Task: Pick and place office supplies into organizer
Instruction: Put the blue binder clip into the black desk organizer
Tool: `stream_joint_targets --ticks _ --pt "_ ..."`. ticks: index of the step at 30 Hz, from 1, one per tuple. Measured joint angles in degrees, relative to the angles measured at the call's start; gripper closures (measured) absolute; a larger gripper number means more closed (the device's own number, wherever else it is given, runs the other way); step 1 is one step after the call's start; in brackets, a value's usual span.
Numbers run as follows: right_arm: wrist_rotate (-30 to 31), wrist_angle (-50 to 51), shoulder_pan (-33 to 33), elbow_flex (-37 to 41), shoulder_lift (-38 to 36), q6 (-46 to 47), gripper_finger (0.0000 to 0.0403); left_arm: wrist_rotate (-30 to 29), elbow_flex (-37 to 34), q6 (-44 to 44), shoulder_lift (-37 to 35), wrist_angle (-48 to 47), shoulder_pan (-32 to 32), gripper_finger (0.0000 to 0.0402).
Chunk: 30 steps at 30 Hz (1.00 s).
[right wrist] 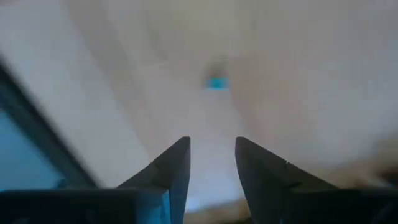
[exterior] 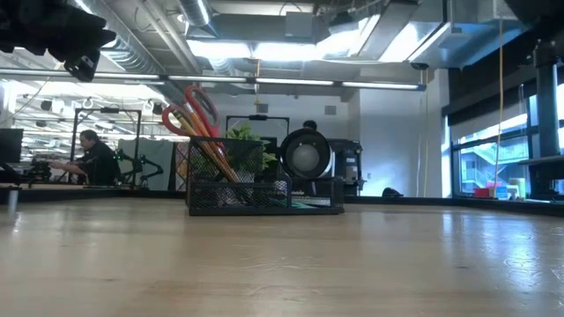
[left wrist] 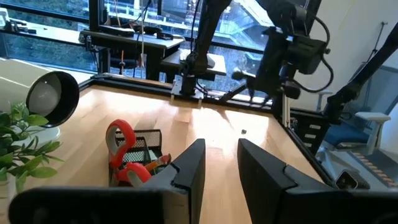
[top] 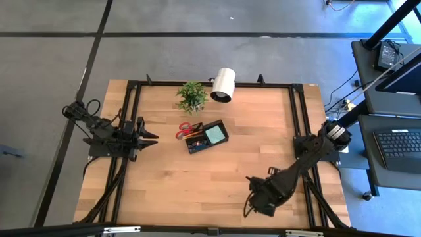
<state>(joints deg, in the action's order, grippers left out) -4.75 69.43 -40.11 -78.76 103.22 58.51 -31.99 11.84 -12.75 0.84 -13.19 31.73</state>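
The black organizer stands near the table's middle. In it are the pale teal note pad, the red-handled scissors standing handles up, and pencils leaning in the same end. A small blue piece lies on the bare wood. My right gripper hangs above the blue piece near the table's front right, pointing down, open and holding nothing. My left gripper waits at the table's left edge, level, open with nothing between its fingers.
A green potted plant and a white cylindrical lamp stand at the far edge behind the organizer. Black frame rails run along both sides of the table. Bare wood stretches between the organizer and the near edge.
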Motion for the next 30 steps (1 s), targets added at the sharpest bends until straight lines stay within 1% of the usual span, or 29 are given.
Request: stream_joint_targets --ticks 1,3,6,9,11,13,15,21,24,26,30 --pt "-1.6 -3.1 -0.3 1.5 0.0 1.2 0.0271 0.0 0.0 0.0 0.0 -0.3 0.0 0.0313" --pt "-2.5 -7.0 -0.9 4.1 0.1 2.6 0.0271 0.0 0.0 0.0 0.0 -0.8 0.0 0.0311" --pt "-3.4 -8.6 -1.1 7.0 0.1 1.7 0.0271 0.0 0.0 0.0 0.0 -1.7 0.0 0.0312" --pt "-4.2 -9.9 -1.2 8.3 0.1 5.7 0.0271 0.0 0.0 0.0 0.0 -2.1 0.0 0.0313" --pt "-4.0 -12.0 -1.2 9.1 0.1 4.4 0.0271 0.0 0.0 0.0 0.0 -2.2 0.0 0.0313" --pt "-3.8 -14.5 -1.2 9.1 0.1 0.6 0.0271 0.0 0.0 0.0 0.0 -2.2 0.0 0.0313" --pt "-2.4 -16.1 -1.2 9.1 0.1 -2.1 0.0271 0.0 0.0 0.0 0.0 -2.3 0.0 0.0314" --pt "0.5 -15.8 -1.2 9.1 0.1 -4.7 0.0271 0.0 0.0 0.0 0.0 -3.7 0.0 0.0311" --pt "3.3 -15.0 -1.5 9.1 0.1 -4.4 0.0271 0.0 0.0 0.0 0.0 -3.9 0.0 0.0313" --pt "4.1 -13.4 -1.7 9.1 -0.2 -3.1 0.0271 0.0 0.0 0.0 0.0 -3.9 0.0 0.0313" --pt "7.7 -13.6 -2.3 10.6 -4.2 0.2 0.0271 0.0 0.0 0.0 0.0 -3.8 0.0 0.0313"
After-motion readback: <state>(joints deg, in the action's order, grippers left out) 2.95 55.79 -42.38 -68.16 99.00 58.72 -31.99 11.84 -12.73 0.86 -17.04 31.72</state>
